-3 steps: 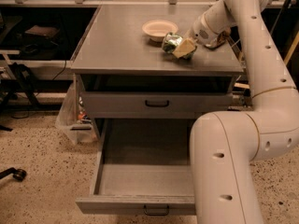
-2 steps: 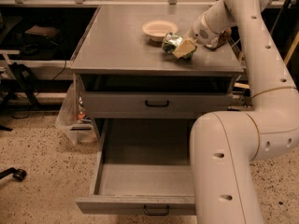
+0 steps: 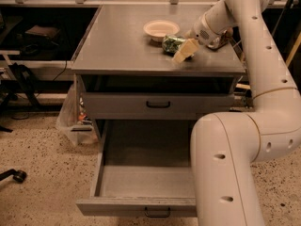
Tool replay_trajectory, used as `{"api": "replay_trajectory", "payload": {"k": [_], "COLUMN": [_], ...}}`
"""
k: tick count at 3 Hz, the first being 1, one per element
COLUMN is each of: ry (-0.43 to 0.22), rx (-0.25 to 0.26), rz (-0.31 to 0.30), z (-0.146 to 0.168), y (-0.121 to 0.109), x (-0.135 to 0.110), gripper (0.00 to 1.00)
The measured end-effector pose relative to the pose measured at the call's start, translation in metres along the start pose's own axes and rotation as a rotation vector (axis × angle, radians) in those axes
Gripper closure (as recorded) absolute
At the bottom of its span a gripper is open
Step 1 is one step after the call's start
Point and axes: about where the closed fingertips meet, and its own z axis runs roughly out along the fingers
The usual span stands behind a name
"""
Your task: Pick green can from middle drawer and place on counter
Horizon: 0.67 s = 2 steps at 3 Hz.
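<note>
Pretty much nothing has moved since a second ago except the jaws, which have opened all the way: the gripper is still parked at the same spot on the counter, and the green can hasn't budged in any way I can make out. So the can is up on the counter now, towards the back right, just in front of and to the right of a shallow cream bowl, close to it but I can't say if they touch. The gripper sits right up against the can's right front side, with its pale tip overlapping the can from this angle. The jaws are spread wide open, not clamped on the can. The arm comes up huge along the right side of the view, loops over the top right corner and reaches down to the can from there. The middle drawer is pulled all the way out, bare grey floor showing, little dark handle on its front edge. The upper drawer front above it is closed. Left of the cabinet there's a clear plastic bag on the speckled floor.
</note>
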Motion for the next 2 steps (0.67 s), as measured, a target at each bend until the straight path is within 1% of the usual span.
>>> {"api": "replay_trajectory", "payload": {"k": [1, 2], "ry": [0.0, 0.012], "rx": [0.0, 0.016], "rz": [0.0, -0.001], "z": [0.0, -0.0083], "y": [0.0, -0.0002], "x": [0.0, -0.0065], "gripper": [0.0, 0.0]}}
